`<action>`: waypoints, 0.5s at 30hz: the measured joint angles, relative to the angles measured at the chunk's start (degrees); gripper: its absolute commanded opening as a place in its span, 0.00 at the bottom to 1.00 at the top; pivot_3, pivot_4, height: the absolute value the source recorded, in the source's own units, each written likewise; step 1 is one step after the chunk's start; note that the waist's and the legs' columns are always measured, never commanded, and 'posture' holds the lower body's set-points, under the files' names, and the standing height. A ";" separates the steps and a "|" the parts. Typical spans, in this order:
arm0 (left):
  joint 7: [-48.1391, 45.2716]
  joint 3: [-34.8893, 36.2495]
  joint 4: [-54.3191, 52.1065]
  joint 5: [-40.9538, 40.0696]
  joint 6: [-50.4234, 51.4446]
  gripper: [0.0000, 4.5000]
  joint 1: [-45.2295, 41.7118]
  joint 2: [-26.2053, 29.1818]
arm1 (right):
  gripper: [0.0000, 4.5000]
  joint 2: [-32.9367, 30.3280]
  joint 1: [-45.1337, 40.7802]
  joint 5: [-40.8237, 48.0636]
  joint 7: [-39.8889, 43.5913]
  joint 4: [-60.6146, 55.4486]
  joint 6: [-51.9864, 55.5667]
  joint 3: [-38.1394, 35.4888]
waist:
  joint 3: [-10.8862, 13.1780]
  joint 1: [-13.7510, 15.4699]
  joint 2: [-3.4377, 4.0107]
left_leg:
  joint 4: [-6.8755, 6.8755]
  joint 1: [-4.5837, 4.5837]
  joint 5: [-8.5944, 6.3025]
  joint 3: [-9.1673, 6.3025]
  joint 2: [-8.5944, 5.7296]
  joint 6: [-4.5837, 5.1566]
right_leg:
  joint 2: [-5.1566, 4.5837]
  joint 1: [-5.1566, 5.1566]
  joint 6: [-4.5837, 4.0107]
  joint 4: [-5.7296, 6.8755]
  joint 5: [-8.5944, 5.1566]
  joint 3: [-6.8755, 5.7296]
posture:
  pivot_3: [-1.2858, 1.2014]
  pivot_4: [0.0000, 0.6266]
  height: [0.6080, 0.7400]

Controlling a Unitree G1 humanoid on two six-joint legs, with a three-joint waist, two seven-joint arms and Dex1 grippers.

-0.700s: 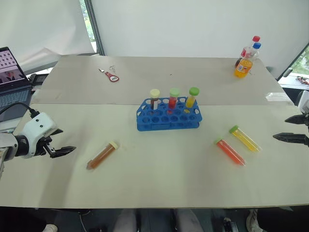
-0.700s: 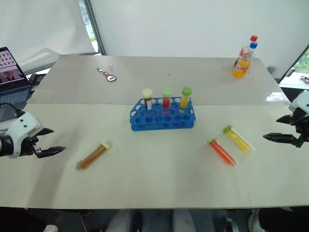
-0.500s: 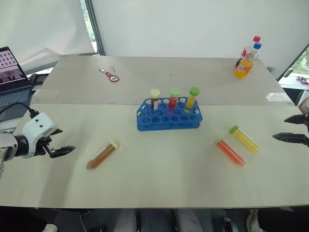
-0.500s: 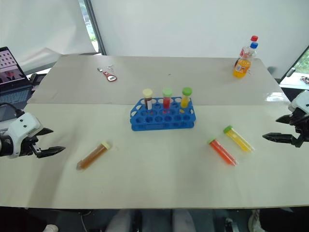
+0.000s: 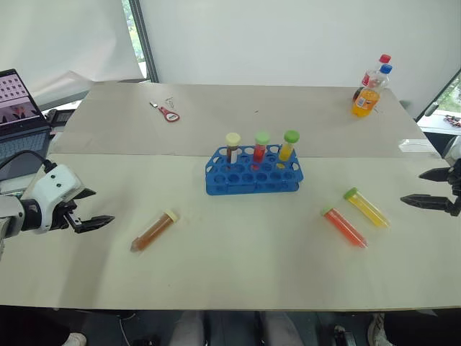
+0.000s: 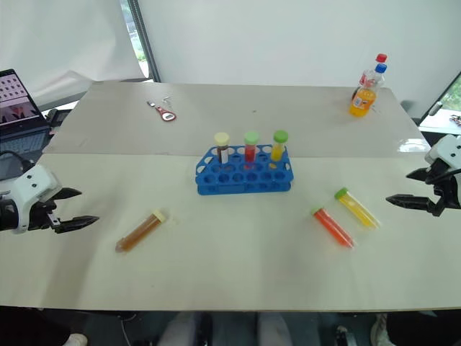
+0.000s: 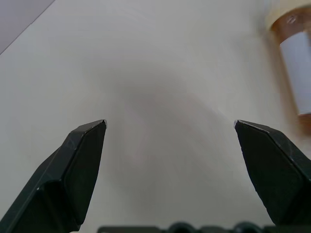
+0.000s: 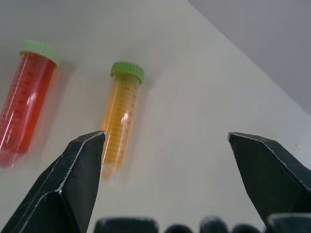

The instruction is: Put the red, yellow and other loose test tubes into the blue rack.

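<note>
Both pincers, the left pincer [image 5: 97, 221] and the right pincer [image 6: 407, 189], gape empty; the round yellow-liquid plastic test tube [image 8: 119, 118] (near the bench's right edge) could roll away if nudged.

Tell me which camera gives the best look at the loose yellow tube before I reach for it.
The right wrist view: the yellow tube lies close up, green cap and printed scale plain, beside the red tube. Both eye views show it small, lying flat on the table right of the blue rack, ahead of the open right tool.
</note>
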 measured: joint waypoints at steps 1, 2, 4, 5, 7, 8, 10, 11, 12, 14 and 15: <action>-0.45 -0.12 -2.24 -1.01 0.29 1.00 -0.57 -0.16 | 0.99 0.37 -0.19 0.01 0.27 -0.76 1.02 0.10 | 0.00 0.04 0.00 | 0.01 -0.01 0.00 -0.01 0.00 0.00 | 0.00 0.00 0.00 0.00 0.00 0.00 | 0.52 0.24 0.95; -0.87 -0.41 -4.65 -2.25 1.34 1.00 -1.50 -0.44 | 0.99 0.62 -0.32 0.02 0.72 -1.75 2.49 0.45 | 0.00 0.09 0.00 | 0.02 -0.03 0.00 -0.02 -0.01 0.00 | 0.00 0.00 0.00 0.00 0.00 0.00 | 0.52 0.24 0.95; -1.65 -2.15 -11.34 -5.34 3.87 1.00 -3.92 -1.01 | 0.99 1.46 -1.21 -0.05 1.75 -4.57 6.53 1.85 | 0.00 0.11 0.00 | 0.07 -0.05 0.00 -0.03 -0.03 0.00 | 0.01 0.00 0.01 0.02 0.01 0.01 | 0.52 0.24 0.95; -2.24 -3.30 -14.85 -7.06 4.87 1.00 -4.96 -1.24 | 0.99 1.97 -2.12 -0.20 1.94 -6.43 8.71 3.28 | -0.01 0.08 0.01 | 0.08 -0.05 0.00 -0.03 -0.04 0.00 | 0.01 0.00 0.02 0.02 0.01 0.02 | 0.52 0.24 0.95; -3.19 -5.27 -19.40 -9.45 6.52 1.00 -6.34 -1.44 | 0.99 2.59 -3.49 -1.24 2.22 -8.76 12.74 5.81 | -0.01 -0.03 0.02 | 0.07 -0.04 0.00 -0.04 -0.03 0.00 | 0.04 -0.01 0.02 0.03 0.01 0.02 | 0.52 0.24 0.95; -3.60 -6.37 -21.46 -10.70 7.18 1.00 -7.02 -1.64 | 0.99 2.88 -4.39 -2.51 2.20 -9.48 14.85 7.70 | -0.01 -0.11 0.02 | 0.06 -0.05 0.00 -0.05 -0.03 0.00 | 0.05 -0.04 0.01 0.03 0.01 0.02 | 0.52 0.24 0.95; -3.96 -8.29 -23.79 -12.32 8.19 1.00 -8.83 -2.48 | 0.99 4.19 -6.69 -5.53 1.61 -9.36 18.56 11.50 | -0.01 -0.15 0.03 | 0.08 -0.05 0.00 -0.05 -0.04 0.00 | 0.08 -0.05 0.01 0.05 0.01 0.02 | 0.52 0.24 0.95; -4.07 -9.22 -24.95 -13.32 8.84 1.00 -9.86 -3.08 | 0.99 5.29 -7.88 -6.90 1.47 -9.23 20.46 13.30 | -0.01 -0.18 0.02 | 0.09 -0.06 0.00 -0.05 -0.05 0.00 | 0.08 -0.05 0.01 0.07 0.01 0.04 | 0.52 0.24 0.95; -4.19 -9.89 -25.91 -13.82 9.10 1.00 -10.58 -3.38 | 0.99 6.14 -8.77 -7.77 1.58 -9.11 21.85 14.90 | -0.01 -0.18 0.02 | 0.10 -0.07 0.00 -0.05 -0.06 0.00 | 0.08 -0.06 0.01 0.07 0.01 0.04 | 0.52 0.24 0.95; -4.55 -11.24 -27.78 -14.93 9.58 1.00 -11.87 -3.43 | 0.99 7.48 -10.26 -9.61 2.11 -8.34 23.73 17.95 | -0.01 -0.08 0.02 | 0.10 -0.09 0.00 -0.07 -0.08 0.00 | 0.08 -0.06 0.01 0.05 0.00 0.04 | 0.52 0.24 0.95; -4.61 -11.62 -28.44 -15.43 9.85 1.00 -12.42 -3.59 | 0.99 8.26 -11.30 -10.68 2.26 -7.31 23.93 19.35 | -0.01 -0.05 0.03 | 0.10 -0.11 0.00 -0.07 -0.09 0.00 | 0.08 -0.07 0.01 0.03 0.00 0.04 | 0.52 0.24 0.95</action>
